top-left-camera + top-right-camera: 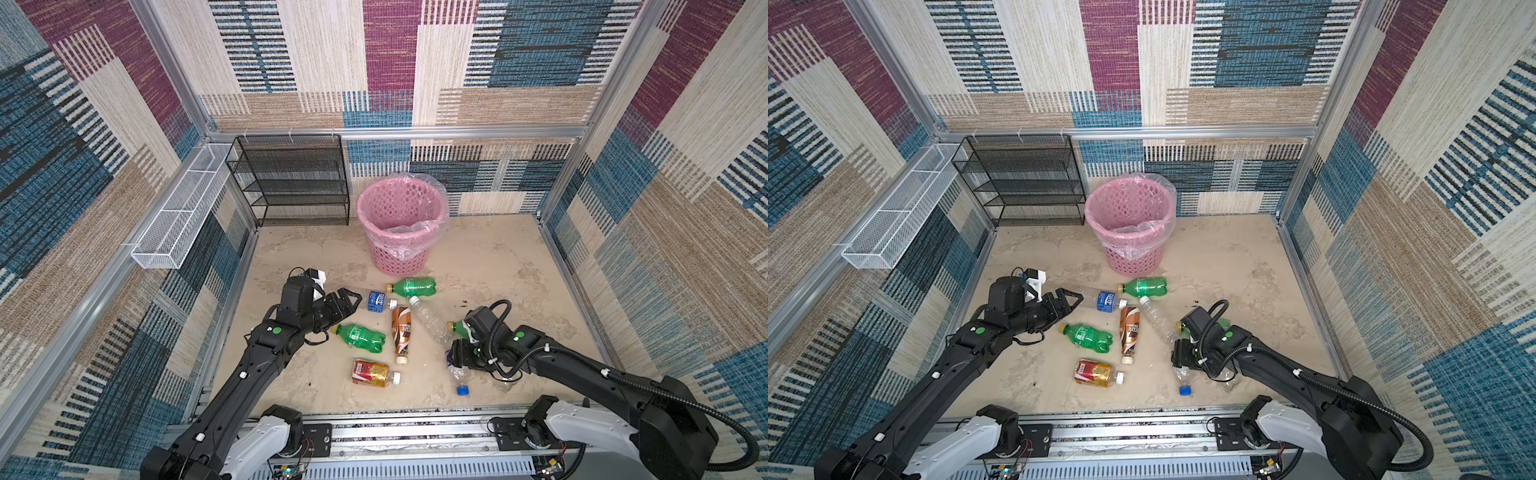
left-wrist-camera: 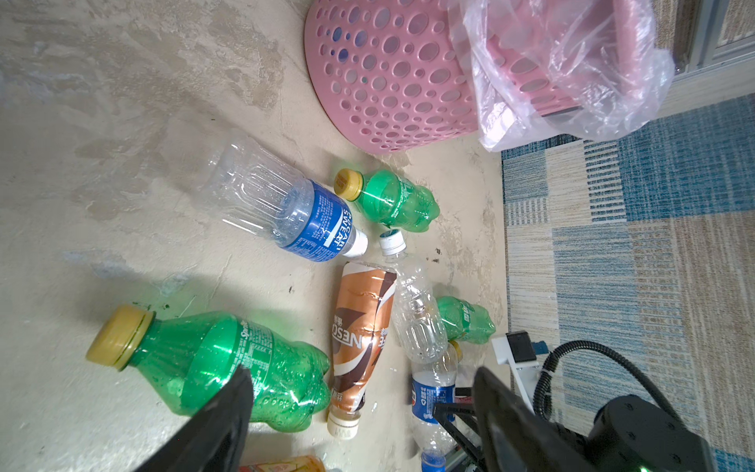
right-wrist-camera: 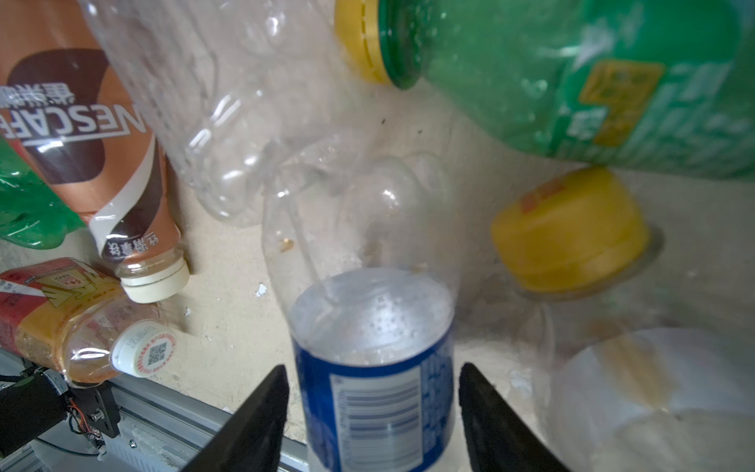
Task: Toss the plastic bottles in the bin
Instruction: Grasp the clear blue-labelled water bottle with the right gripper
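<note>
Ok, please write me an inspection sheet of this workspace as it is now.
Surface: beige floor, stained, with dark specks.
Job's things: plastic bottles, at least eight, all lying down; pink bin upright, bag-lined.
Clutter: black mesh rack and white wire tray along the walls.
Grippers: left gripper open above the floor; right gripper straddles the blue-capped bottle, grip unclear.
Cables: black hose loops over the right arm.
Surroundings: patterned walls, aluminium frame.

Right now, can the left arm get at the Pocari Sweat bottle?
Probably yes: the left gripper is open beside the clear base of the Pocari Sweat bottle, and nothing lies between them.
</note>
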`<state>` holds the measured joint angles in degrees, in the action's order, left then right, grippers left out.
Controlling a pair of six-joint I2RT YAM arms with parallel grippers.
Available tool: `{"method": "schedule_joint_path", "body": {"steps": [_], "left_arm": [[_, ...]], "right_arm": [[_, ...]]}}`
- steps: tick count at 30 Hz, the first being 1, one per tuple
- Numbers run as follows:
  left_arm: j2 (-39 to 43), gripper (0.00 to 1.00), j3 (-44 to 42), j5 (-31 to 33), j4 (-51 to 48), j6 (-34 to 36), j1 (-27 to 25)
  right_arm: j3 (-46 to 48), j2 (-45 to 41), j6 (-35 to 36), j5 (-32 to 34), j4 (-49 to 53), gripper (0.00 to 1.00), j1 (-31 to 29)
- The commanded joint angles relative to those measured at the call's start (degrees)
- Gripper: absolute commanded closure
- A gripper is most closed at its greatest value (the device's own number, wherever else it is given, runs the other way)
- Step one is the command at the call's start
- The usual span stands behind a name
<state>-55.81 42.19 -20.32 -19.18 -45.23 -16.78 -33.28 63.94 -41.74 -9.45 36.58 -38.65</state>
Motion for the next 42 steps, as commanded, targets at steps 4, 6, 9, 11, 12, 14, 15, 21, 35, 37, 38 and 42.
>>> {"method": "schedule_joint_path", "body": {"steps": [4, 6, 9, 11, 12, 14, 15, 21, 35, 37, 38, 42], "left_arm": [[-0.07, 0.15, -0.40, -0.69, 1.21, -0.74, -0.01], [0.04, 0.15, -0.39, -0.67, 1.24, -0.74, -0.01], [-0.01, 0.15, -0.45, -0.69, 1.23, -0.82, 0.00], [0.02, 0.15, -0.44, -0.78, 1.13, -0.91, -0.01], [0.04, 0.15, -0.44, -0.78, 1.12, -0.95, -0.01], [0.09, 0.15, -0.40, -0.69, 1.07, -0.91, -0.01], [0.18, 0.15, -0.35, -0.69, 0.84, -0.84, -0.01], [0.44, 0.15, -0.53, -0.44, 0.80, -0.91, -0.01], [0.85, 0.15, -0.44, -0.44, 0.77, -1.26, -0.01], [1.04, 0.15, -0.45, -0.43, 0.65, -1.26, -0.01], [1.09, 0.15, -0.38, -0.43, 0.55, -1.32, -0.01], [1.41, 0.16, -0.27, -0.16, 0.13, -1.09, 0.05]], "right_arm": [[1.12, 0.02, -0.65, -0.04, -2.10, 0.38, -0.11], [1.38, 0.08, -0.70, -0.08, -2.21, 0.38, -0.19], [1.85, 0.20, -0.74, -0.29, -2.68, 0.38, -0.27], [1.86, 0.23, -0.71, -0.39, -2.82, 0.39, -0.28], [1.95, 0.24, -0.79, -0.40, -2.91, 0.41, -0.36], [1.88, 0.00, -0.81, -0.50, -2.83, 0.44, -0.34], [1.87, -0.28, -0.95, -0.48, -2.74, 0.45, -0.41], [0.73, -3.39, -1.64, -0.13, -1.04, 0.47, -0.45], [-6.10, -7.70, -2.30, 4.38, 3.45, 0.49, -0.46], [-7.27, -7.87, -2.21, 4.95, 3.76, 0.49, -0.46], [-7.79, -7.86, -2.21, 5.14, 3.84, 0.49, -0.41], [-8.60, -7.86, -2.25, 5.42, 3.77, 0.49, -0.46]]}}
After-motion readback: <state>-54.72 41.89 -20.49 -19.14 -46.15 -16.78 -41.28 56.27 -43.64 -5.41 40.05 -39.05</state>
